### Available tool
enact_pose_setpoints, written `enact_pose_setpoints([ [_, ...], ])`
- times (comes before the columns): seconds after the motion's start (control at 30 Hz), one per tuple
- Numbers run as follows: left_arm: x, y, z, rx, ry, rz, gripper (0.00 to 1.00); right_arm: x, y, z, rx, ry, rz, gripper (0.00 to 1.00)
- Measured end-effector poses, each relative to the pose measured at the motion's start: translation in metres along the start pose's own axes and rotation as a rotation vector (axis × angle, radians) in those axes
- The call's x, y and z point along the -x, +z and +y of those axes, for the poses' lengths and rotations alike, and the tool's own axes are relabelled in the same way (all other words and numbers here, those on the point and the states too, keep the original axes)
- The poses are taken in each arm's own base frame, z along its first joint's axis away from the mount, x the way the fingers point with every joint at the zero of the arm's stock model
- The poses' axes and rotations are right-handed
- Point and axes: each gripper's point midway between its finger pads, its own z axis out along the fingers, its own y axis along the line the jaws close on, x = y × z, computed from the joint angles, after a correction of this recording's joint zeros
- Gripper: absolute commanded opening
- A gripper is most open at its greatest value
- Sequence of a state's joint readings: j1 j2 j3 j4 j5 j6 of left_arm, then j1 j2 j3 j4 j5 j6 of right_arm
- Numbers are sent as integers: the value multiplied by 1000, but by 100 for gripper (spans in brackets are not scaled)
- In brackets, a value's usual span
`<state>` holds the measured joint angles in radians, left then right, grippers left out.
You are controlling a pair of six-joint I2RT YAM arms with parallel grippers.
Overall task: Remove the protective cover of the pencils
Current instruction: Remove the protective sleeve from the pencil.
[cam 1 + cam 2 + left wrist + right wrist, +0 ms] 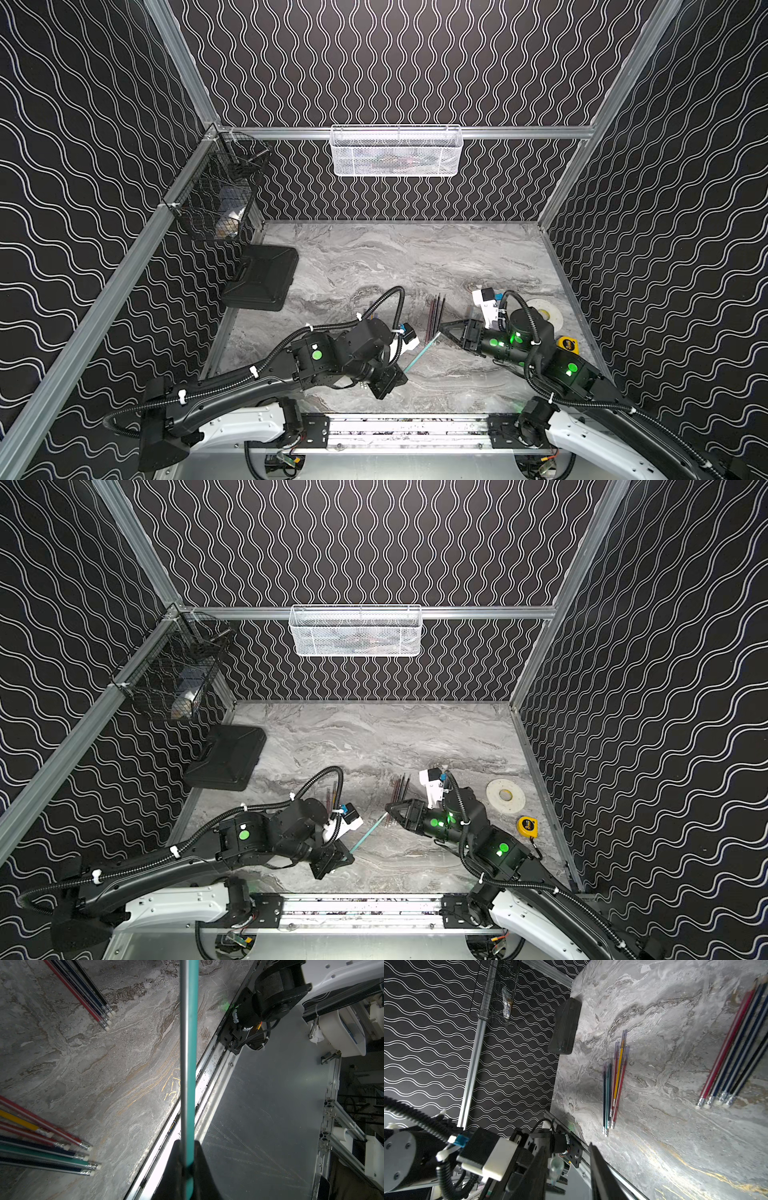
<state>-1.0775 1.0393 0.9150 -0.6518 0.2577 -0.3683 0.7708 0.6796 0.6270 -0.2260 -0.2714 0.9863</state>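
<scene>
Teal pencil [188, 1064] pinched tight in left pincer [187, 1163] over the counter [104, 1064], its clear cover [556, 1165] inside the part-open right pincer [567, 1145]: squeeze the cover softly, then pull straight off.

The table [415, 257] is smooth, stone-patterned, faintly shiny. The pencils [93, 1001] are glossy lacquer with bright metal ferrules and matt pale tips; the teal pencil [190, 1064] gleams likewise. At ten o'clock the case [262, 278] is matt black plastic; at twelve the basket [395, 151] is white metal mesh.
</scene>
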Motion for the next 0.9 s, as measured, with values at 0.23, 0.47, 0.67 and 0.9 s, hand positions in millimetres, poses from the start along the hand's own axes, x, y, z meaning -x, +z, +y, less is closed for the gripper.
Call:
enact_pose_setpoints([
  [0.23,-7,1,3,10,-8,25,0,-5,9,-10,-21,33,23,27],
  [0.47,-7,1,3,11,-9,27,0,-9,20,-8,15,79,45,27],
  [0.67,-7,1,3,9,-7,26,0,-10,22,-3,47,108,53,23],
  [0.9,-7,1,2,7,-7,27,0,-9,19,-1,58,114,47,17],
])
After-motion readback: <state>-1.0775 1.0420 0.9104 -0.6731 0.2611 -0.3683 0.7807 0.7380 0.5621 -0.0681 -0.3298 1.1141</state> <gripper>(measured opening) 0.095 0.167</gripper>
